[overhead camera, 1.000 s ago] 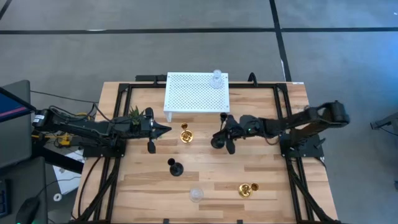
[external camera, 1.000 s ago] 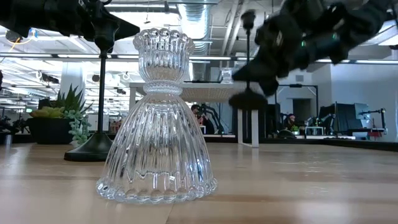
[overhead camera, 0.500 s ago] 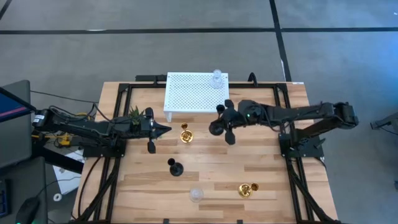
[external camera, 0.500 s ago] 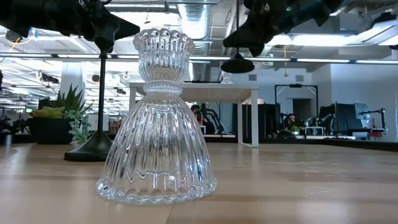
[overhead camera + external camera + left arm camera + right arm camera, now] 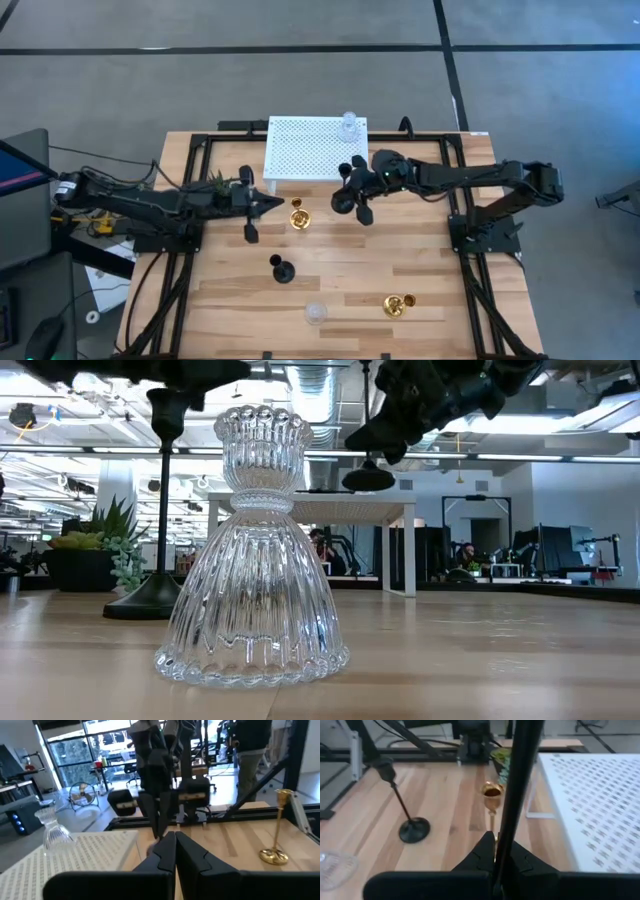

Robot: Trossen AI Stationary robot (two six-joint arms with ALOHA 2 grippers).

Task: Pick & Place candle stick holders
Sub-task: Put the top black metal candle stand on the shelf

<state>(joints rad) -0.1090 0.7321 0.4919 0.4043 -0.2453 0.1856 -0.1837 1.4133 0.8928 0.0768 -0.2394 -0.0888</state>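
Right gripper, clamped on a black candle stick holder, hangs mid-frame beside the white perforated shelf (left gripper clenched at center-left, grasping nothing).

I take the white perforated shelf as my landmark: most of its top is bare, with only a clear glass holder at its far right corner. At its near edge the way is crowded by the gold holder, the right pincer with its black holder, and the left pincer. Farther toward me the bench is open between a black holder, a glass one and a gold one.
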